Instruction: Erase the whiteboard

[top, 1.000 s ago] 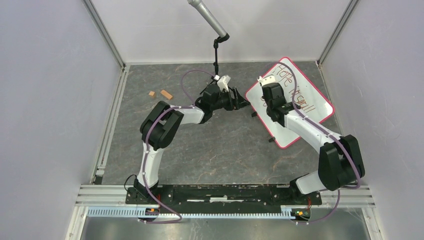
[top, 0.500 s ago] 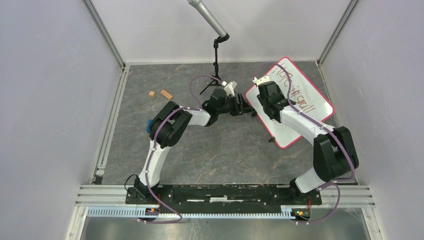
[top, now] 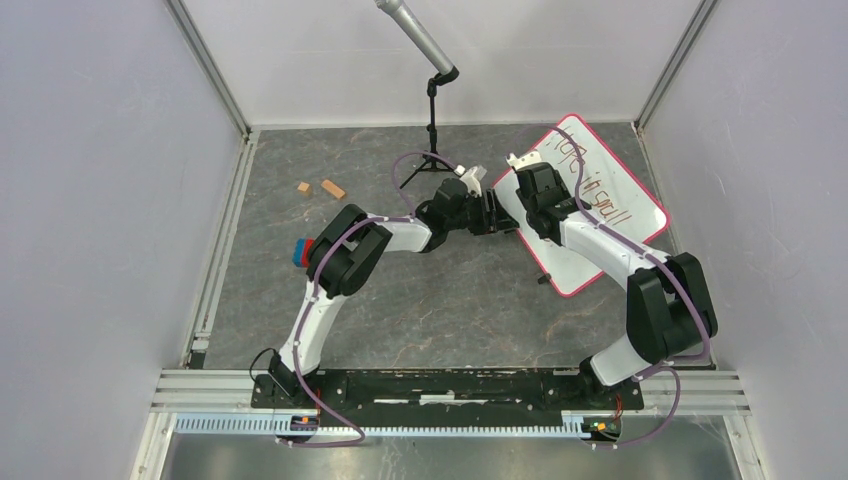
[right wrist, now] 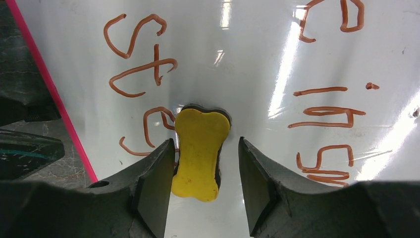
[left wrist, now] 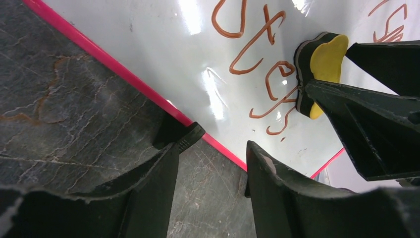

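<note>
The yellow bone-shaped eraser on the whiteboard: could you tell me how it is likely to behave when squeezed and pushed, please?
The eraser lies flat on a dark pad layer, so it probably won't roll or tip. Its narrow waist sits inside the open right gripper, which should help a grip hold. On the glossy whiteboard it likely slides easily.

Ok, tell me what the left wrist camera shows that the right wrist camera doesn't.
Left wrist only: the whiteboard's black foot, right by the open left gripper, and the eraser's dark underlayer seen edge-on. Right wrist only: the eraser's full bone shape framed by the right gripper, plus extra writing beyond it. Both: the whiteboard, its pink rim, brown writing, the yellow eraser and the stone tabletop.
</note>
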You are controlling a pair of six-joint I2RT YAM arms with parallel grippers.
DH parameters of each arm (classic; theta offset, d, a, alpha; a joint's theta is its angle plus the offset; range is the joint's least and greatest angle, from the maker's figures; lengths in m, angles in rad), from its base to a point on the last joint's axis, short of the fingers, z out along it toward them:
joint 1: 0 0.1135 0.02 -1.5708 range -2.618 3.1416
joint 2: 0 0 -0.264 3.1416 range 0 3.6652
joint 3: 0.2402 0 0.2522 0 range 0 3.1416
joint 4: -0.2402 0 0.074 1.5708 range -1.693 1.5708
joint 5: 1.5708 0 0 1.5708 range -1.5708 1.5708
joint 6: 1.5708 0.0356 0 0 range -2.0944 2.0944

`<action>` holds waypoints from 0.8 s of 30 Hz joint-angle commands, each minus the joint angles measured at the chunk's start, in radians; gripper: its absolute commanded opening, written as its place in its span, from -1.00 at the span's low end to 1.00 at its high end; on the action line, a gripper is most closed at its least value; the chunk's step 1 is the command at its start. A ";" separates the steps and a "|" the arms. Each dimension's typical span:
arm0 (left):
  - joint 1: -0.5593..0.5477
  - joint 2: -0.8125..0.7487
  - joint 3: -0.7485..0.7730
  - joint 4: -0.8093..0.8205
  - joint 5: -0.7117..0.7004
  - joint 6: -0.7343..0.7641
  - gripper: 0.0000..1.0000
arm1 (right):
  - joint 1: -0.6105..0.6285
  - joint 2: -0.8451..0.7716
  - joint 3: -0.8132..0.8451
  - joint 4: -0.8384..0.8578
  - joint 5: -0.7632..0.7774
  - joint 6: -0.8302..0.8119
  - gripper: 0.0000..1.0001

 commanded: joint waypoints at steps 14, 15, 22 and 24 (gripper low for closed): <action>-0.017 -0.011 -0.004 -0.106 -0.186 0.005 0.41 | 0.001 0.025 -0.021 0.061 0.005 0.023 0.03; -0.020 0.001 0.012 -0.106 -0.166 -0.001 0.40 | 0.002 0.024 -0.022 0.065 0.004 0.023 0.00; -0.033 0.034 0.036 -0.109 -0.166 -0.024 0.34 | 0.005 0.045 -0.029 0.082 -0.008 0.026 -0.32; -0.034 0.036 0.033 -0.114 -0.176 -0.030 0.29 | 0.015 0.054 -0.033 0.093 -0.017 0.032 -0.40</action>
